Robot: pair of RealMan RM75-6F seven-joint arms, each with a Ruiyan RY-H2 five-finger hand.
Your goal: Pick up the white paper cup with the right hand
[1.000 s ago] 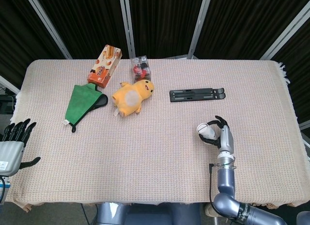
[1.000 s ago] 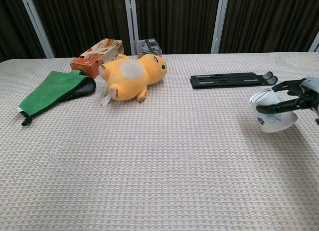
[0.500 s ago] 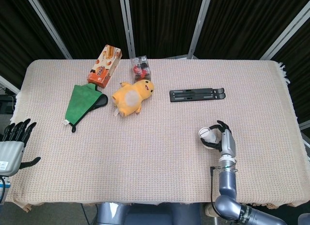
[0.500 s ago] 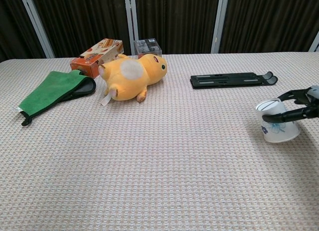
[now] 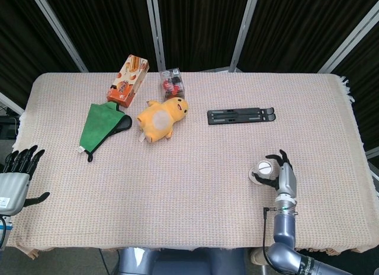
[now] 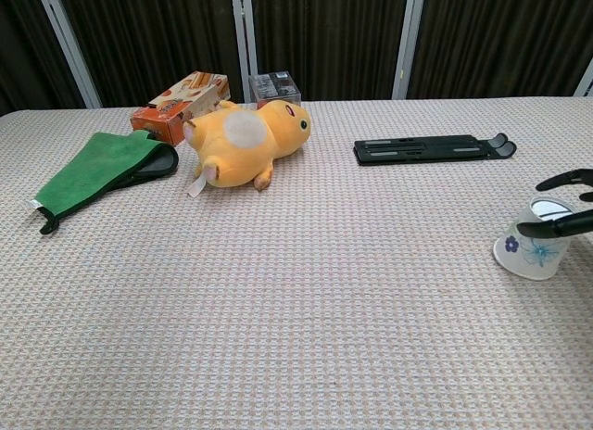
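The white paper cup [image 5: 262, 169] with a small blue flower print [image 6: 536, 249] is at the near right of the table, standing upside down, its narrow end up. My right hand [image 5: 283, 175] is just right of it, and its dark fingers [image 6: 561, 227] are open around the cup's upper part and do not hold it. In the chest view only those fingers show at the right edge. The cup's lower rim rests on the cloth. My left hand [image 5: 16, 179] hangs off the table's near left corner, fingers spread, holding nothing.
A black folding stand [image 5: 241, 116] lies behind the cup. At the far left are a yellow plush toy [image 5: 161, 118], a green cloth [image 5: 102, 125], an orange carton [image 5: 127, 80] and a clear box [image 5: 171, 83]. The table's right edge [image 5: 362, 168] is close to the hand.
My right hand has drawn back toward me and to the right with the cup, which now sits lower and nearer the table's front. The left hand has not moved.
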